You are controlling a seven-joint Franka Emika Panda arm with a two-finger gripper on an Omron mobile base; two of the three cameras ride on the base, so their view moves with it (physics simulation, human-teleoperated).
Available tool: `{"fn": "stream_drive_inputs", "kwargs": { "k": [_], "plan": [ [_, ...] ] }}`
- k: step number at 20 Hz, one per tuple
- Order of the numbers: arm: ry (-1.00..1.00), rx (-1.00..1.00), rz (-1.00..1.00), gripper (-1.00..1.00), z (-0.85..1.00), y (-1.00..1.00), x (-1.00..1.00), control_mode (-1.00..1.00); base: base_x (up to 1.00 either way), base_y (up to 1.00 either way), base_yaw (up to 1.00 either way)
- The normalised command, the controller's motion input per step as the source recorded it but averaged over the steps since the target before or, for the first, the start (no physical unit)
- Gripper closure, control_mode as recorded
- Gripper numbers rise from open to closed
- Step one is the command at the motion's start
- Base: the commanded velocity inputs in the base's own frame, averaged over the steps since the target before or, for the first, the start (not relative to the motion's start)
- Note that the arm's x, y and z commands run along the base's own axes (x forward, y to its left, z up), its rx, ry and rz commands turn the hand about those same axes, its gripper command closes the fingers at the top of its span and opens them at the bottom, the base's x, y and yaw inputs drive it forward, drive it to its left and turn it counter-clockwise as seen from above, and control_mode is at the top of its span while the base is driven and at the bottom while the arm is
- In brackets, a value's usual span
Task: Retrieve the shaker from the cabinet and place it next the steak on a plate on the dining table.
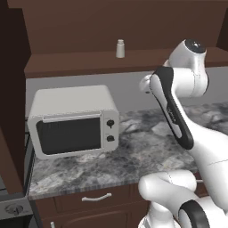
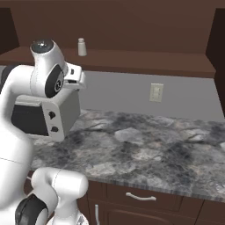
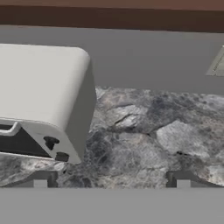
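While upright on shelf: shaker (image 1: 120, 49), off-white with greyish cap, alone on the brown board, touched by nothing.
Cabinet (image 1: 111, 26): dark brown, open front, shelf board running above the grey wall.
Shaker in right base view: (image 2: 81, 47), standing near the left part of the shelf, right of and behind the arm's upper joint.
Gripper (image 3: 111, 180): fingers wide apart, nothing between them; one grey fingertip (image 3: 40, 179) low left, the other low right in the hand view.
Gripper aim: down at the counter (image 3: 144, 131), well below the shelf, well apart from shaker.
Microwave (image 1: 73, 120): pale grey box with dark door and two knobs, on the marbled counter, below and left of the shaker.
Microwave in hand view: (image 3: 41, 92), left of the fingers, corner and knobs showing.
Outlet (image 2: 155, 92): on the grey wall under the shelf, right of the arm.
Drawers (image 2: 140, 197): brown, silver handles, beneath the counter edge.
Arm (image 1: 178, 116): white, bent, elbow raised near shelf height.
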Motion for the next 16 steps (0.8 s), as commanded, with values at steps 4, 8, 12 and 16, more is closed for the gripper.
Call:
{"fn": "stream_drive_inputs", "kwargs": {
  "k": [4,8,12,16],
  "plan": [
    [-0.18,0.01,0.03,-1.0,0.47,0.0,-0.02,-1.0,0.0,0.0,0.0],
    [-0.19,0.03,0.03,-1.0,0.47,0.0,0.0,-1.0,0.0,0.0,0.0],
    [-0.16,0.03,0.02,-1.0,0.44,0.04,0.0,-1.0,0.0,0.0,0.0],
    [-0.12,0.01,0.01,-1.0,0.38,0.12,0.0,-1.0,0.0,0.0,0.0]
  ]
}}
